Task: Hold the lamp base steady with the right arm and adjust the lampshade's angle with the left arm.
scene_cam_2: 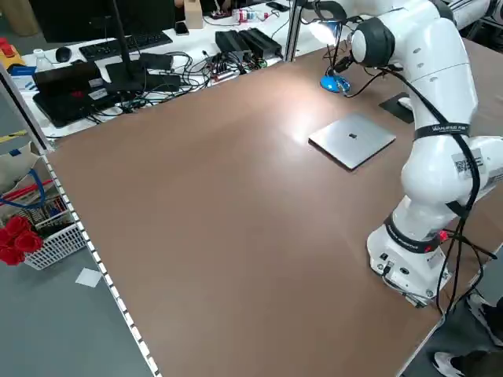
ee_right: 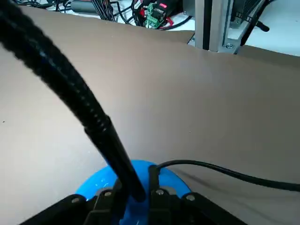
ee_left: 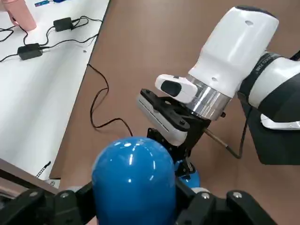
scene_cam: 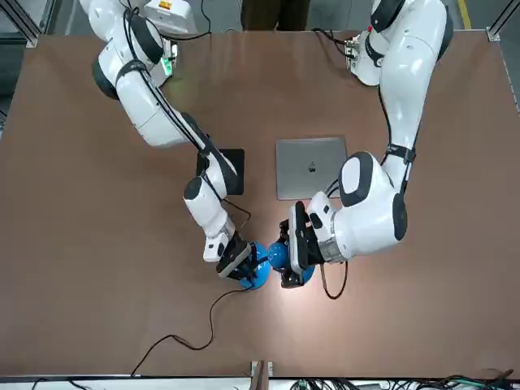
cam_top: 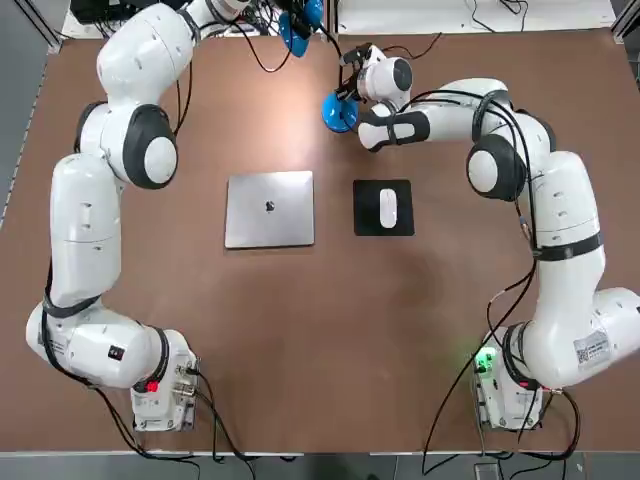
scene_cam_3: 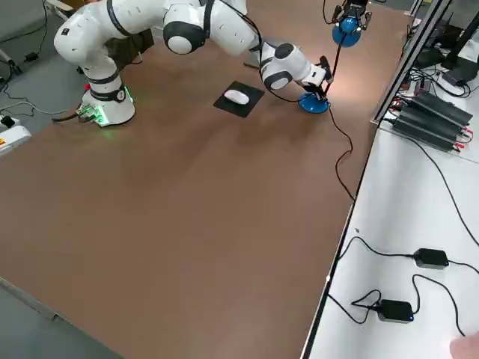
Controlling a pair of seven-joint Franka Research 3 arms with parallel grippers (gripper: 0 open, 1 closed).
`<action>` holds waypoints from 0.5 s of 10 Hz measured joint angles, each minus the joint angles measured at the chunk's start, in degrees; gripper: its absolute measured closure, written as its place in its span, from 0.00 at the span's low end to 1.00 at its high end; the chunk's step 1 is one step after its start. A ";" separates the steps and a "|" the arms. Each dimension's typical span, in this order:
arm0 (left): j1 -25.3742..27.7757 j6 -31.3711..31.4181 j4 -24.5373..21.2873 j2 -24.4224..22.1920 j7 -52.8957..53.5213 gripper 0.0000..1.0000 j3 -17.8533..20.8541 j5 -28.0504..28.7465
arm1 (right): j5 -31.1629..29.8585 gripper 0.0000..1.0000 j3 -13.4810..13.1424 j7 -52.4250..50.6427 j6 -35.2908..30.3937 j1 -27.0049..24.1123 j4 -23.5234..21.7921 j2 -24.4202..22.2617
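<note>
Evidently the angle adjustment is the step in hand. From the front, the round, glossy bright-blue lamp base sits on the brown table, ahead of the silver laptop, with the rounded bright-blue lampshade near it.

In the left wrist view, the black two-fingered left gripper has its fingers on either side of the shade, apparently holding it.

In the right wrist view, the black right gripper is closed narrowly around the foot of the ribbed black neck, just above the base. The next move likely calls for a gentle left-arm tilt while the right stays firm; pulling too hard could drag the base.
</note>
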 joint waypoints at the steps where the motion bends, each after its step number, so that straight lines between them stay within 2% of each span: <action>1: 0.00 0.01 0.00 0.00 -0.84 0.51 0.01 0.00 | 0.00 0.77 0.00 0.00 0.01 0.01 0.00 0.00; 5: -0.05 0.06 -0.01 0.05 -7.55 0.52 0.08 0.00 | -0.01 0.77 0.00 -0.01 0.03 0.02 0.00 0.00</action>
